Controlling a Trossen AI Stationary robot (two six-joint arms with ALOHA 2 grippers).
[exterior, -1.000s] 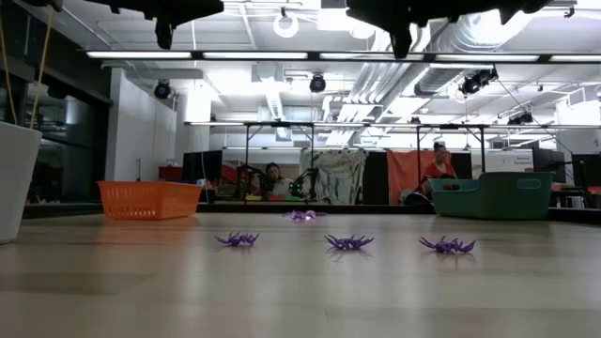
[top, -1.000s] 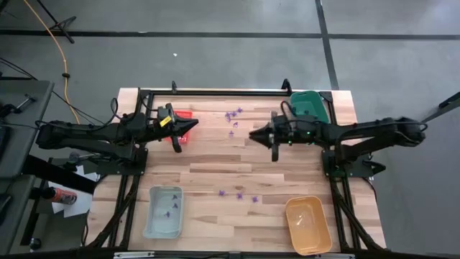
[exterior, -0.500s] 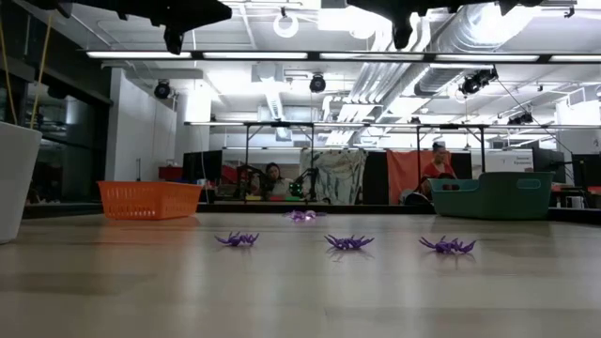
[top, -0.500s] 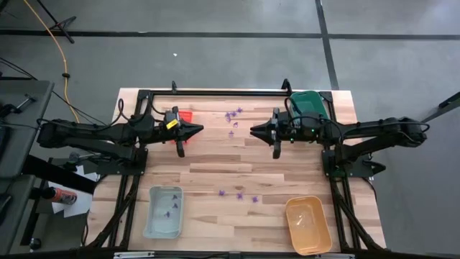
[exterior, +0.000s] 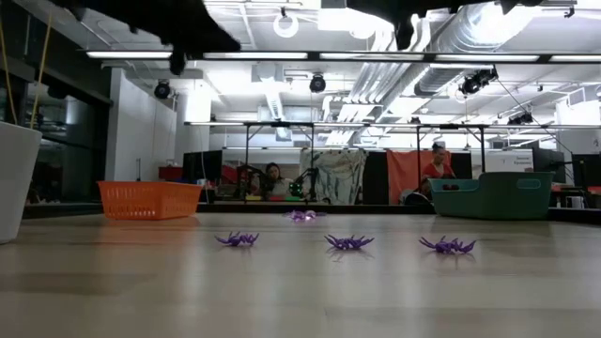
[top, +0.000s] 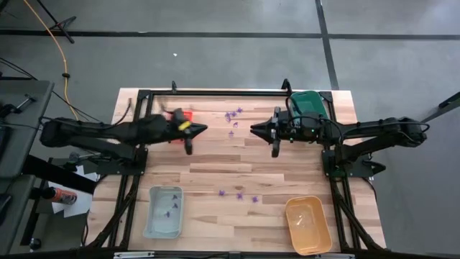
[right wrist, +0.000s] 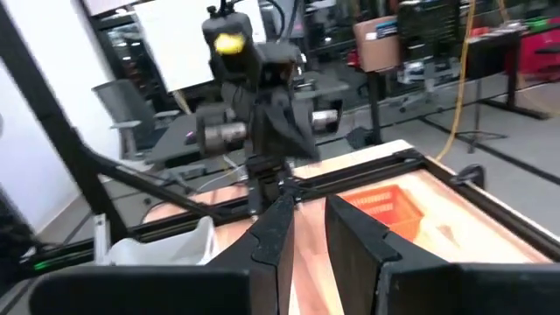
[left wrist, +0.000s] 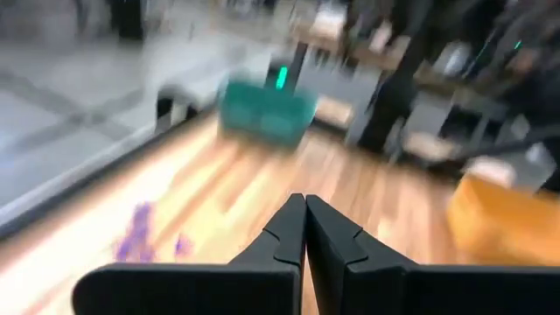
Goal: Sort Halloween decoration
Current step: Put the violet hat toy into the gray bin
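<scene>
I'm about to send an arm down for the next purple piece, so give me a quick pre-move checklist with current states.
1. Left claw empty: ok, fingers pressed together with nothing between them.
2. Right claw empty: ok, narrow gap, nothing in it.
3. Both claws raised off the table: ok.
4. Purple pieces still loose mid-table: ok, three near the front, more near the back.
5. Pale blue tray reachable, unblocked: ok.
6. Which tray purple pieces belong in: the pale blue one, which already holds some.
</scene>
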